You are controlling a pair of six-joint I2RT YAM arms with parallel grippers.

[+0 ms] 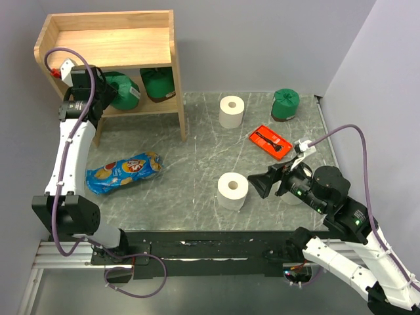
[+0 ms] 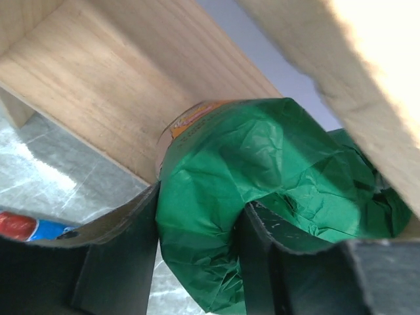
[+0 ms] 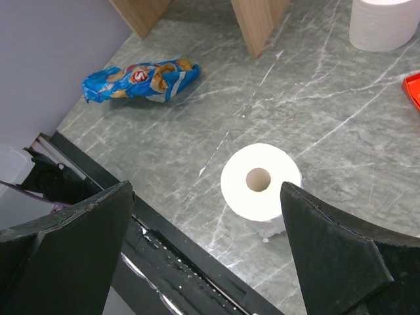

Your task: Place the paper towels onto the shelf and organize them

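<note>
My left gripper [image 2: 197,223] is letting go of a green-wrapped roll [image 2: 262,157], 1 finger [image 2: 125,256] outside it and 1 pressed into its dimpled end. The wrap is crinkled. The roll lies on the lower tier of the shelf [image 2: 98,85], and a second green roll [image 1: 157,82] is just beyond it. My right gripper [image 3: 207,216] is spread wide. Between its jaws and below, a white roll [image 3: 259,180] stands on end, hollow tube up. Another white roll [image 3: 384,23] stands far ahead.
</note>
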